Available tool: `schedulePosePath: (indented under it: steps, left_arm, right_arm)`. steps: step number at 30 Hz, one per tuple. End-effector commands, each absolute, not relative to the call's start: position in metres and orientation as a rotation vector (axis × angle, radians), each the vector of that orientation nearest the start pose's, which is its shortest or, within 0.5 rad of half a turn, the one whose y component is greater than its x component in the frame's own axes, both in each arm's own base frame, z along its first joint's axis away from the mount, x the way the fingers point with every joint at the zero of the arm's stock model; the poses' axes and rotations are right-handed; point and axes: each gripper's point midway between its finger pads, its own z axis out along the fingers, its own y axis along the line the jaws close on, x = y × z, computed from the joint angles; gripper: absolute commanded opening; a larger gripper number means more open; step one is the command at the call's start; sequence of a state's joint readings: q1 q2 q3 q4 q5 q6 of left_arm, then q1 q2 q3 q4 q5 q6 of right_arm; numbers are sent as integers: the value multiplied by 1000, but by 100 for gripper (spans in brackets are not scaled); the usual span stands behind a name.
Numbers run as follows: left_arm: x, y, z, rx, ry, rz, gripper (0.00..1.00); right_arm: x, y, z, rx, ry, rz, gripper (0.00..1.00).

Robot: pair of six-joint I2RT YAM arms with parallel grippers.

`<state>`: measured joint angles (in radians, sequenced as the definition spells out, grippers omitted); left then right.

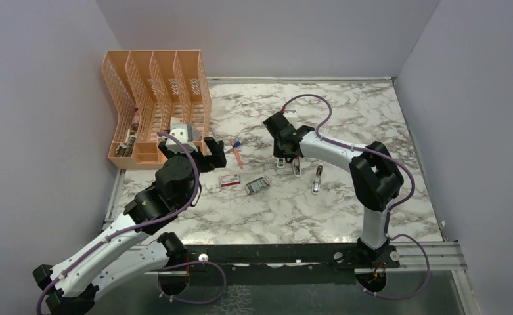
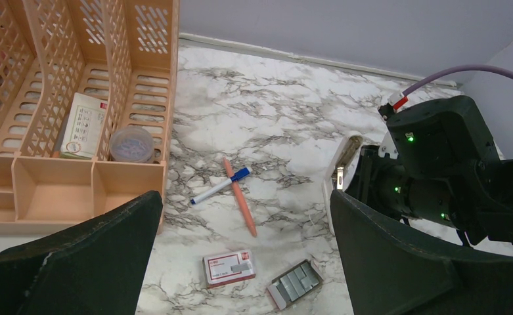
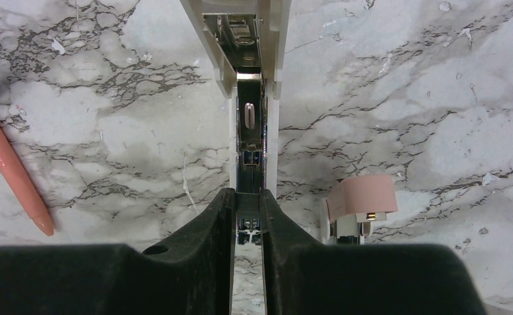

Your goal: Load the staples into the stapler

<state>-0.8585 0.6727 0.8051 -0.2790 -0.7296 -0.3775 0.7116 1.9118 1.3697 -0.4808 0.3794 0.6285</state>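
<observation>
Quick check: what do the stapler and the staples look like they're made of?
The stapler has an outer shell that looks like smooth matte white plastic. Its inner channel is shiny silver, likely metal, judging by the reflections. The staples are a dull grey block of ridged strips, probably steel.

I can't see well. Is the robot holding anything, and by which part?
The right gripper pinches a grey strip of staples at the opened stapler; the left gripper is empty.
</observation>
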Motion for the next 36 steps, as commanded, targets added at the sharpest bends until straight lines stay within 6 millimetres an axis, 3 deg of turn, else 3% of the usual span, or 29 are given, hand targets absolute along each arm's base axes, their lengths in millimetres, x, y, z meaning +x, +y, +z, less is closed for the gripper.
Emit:
schedulePosePath:
  steps: [1, 13, 20, 26, 36]
  left_arm:
    - [247, -124, 300, -133, 1681, -306, 99]
    - [248, -125, 300, -128, 1684, -302, 99]
    - [246, -123, 301, -119, 1688, -297, 99]
    - [240, -121, 290, -119, 1715, -310, 99]
    - [237, -136, 266, -132, 1762, -399, 99]
  right_arm:
    - [368, 253, 60, 60, 2482, 17, 21]
    - [368, 259, 54, 19, 2494, 53, 20]
    - [367, 266, 61, 9, 2479, 114, 20]
    - [363, 254, 48, 32, 2529, 10, 19]
    - [361, 251, 92, 31, 2408, 118, 19]
